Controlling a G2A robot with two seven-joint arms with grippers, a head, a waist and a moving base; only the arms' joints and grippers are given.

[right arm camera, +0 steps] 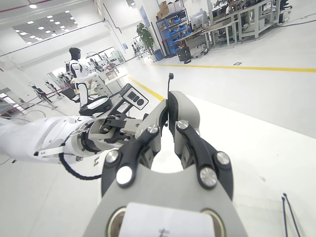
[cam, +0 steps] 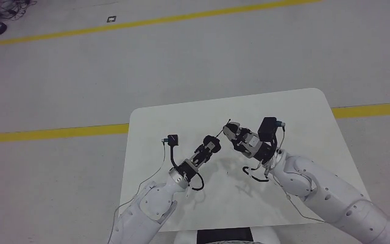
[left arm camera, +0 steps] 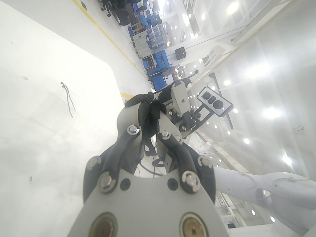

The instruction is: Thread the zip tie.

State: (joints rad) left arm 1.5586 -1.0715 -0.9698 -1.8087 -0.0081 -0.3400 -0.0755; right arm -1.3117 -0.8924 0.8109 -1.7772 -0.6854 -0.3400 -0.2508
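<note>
Closest in, the left gripper (cam: pixel 211 145) hangs over the white table (cam: pixel 292 110), a little to the near side of its middle. Its black-wrapped fingertips (left arm camera: pixel 142 98) are drawn together on the tail of the zip tie (right arm camera: pixel 169 85), with no gap between them that I can see.

From there the thin black strap slants off toward 2 o'clock and meets the right gripper (right arm camera: pixel 168 102). That gripper sits just beside the left one, on its 2 o'clock side, the two tips nearly touching. Its jaws are pinched narrow on the strap, which is pressed flat between the ribbed pads (right arm camera: pixel 174 104). The tie's small square head (right arm camera: pixel 170 76) sticks out past the fingertips, free in the air and aimed at about 1 o'clock toward the table's far edge. The tie itself is held off the tabletop between the two grippers.

Two spare ties (left arm camera: pixel 68 98) lie flat on the tabletop side by side, well apart from both grippers.

Beyond the table's far edge, at 12 o'clock, a yellow line (cam: pixel 183 18) crosses the pale floor.
</note>
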